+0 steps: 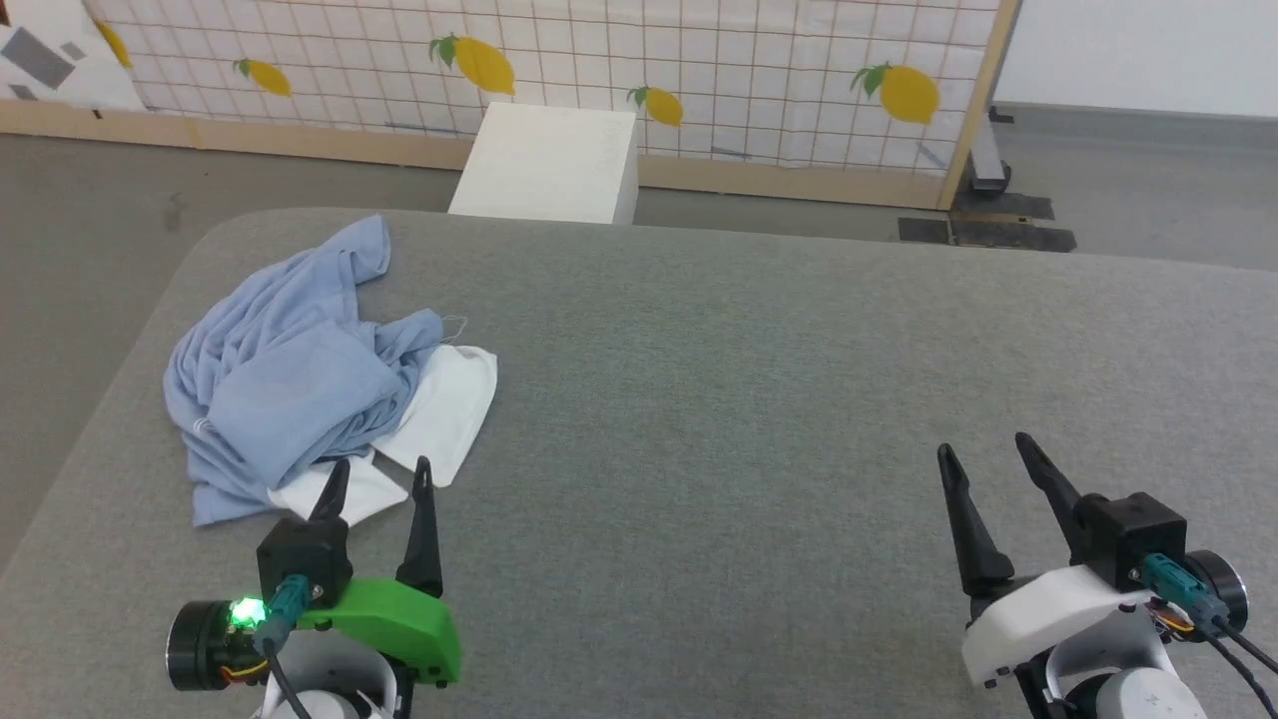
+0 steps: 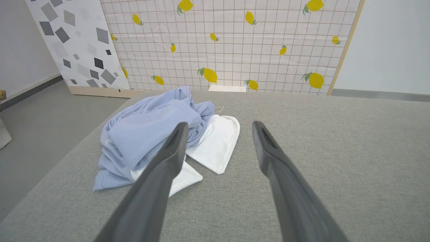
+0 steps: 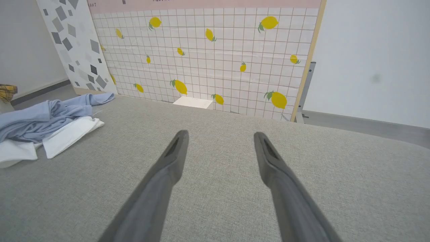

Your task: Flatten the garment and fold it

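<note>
The garment (image 1: 290, 379), light blue shorts or trousers, lies crumpled in a heap on the left part of the grey table (image 1: 749, 399). Its two white pocket bags poke out flat at the heap's right and front side. A small white logo shows at the heap's left side. My left gripper (image 1: 381, 474) stands open just in front of the heap, its fingertips near the white pocket bags, holding nothing. The left wrist view shows the garment (image 2: 151, 131) right behind my left finger (image 2: 168, 158). Far off at the lower right, my right gripper (image 1: 983, 447) is open and empty; its wrist view has the garment (image 3: 43, 117) at far left.
A white box (image 1: 549, 165) stands on the floor beyond the table's far edge. Behind it runs a lemon-patterned grid panel (image 1: 699, 70) with a wooden frame. The table's rounded left edge (image 1: 120, 359) lies close to the garment. Grey floor surrounds the table.
</note>
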